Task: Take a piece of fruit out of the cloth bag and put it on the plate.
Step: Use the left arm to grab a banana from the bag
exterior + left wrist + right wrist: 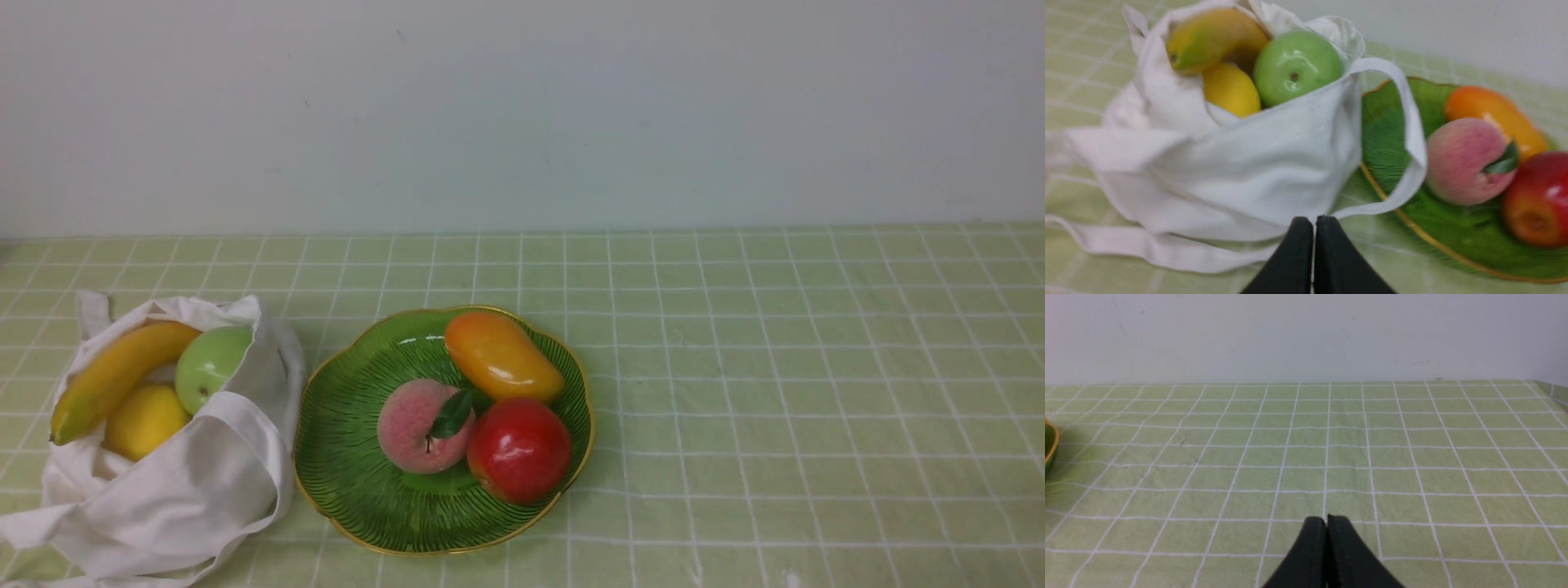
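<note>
I see banana in cloth bag, at left edge of surface. Left claw fully closed, holds nothing; right claw same.

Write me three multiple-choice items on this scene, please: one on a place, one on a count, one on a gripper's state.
1. Where is the banana?
A) On the plate
B) In the cloth bag
C) Behind the plate

2. How many fruits lie on the plate?
A) Two
B) Five
C) Three

3. How does the left gripper stand?
A) Shut, holding nothing
B) Wide open
C) Shut on a lemon

1: B, the banana lies in the mouth of the cloth bag.
2: C, the plate bears a mango, a peach and a red fruit.
3: A, the left gripper has its fingertips together, with no fruit between them.
</note>
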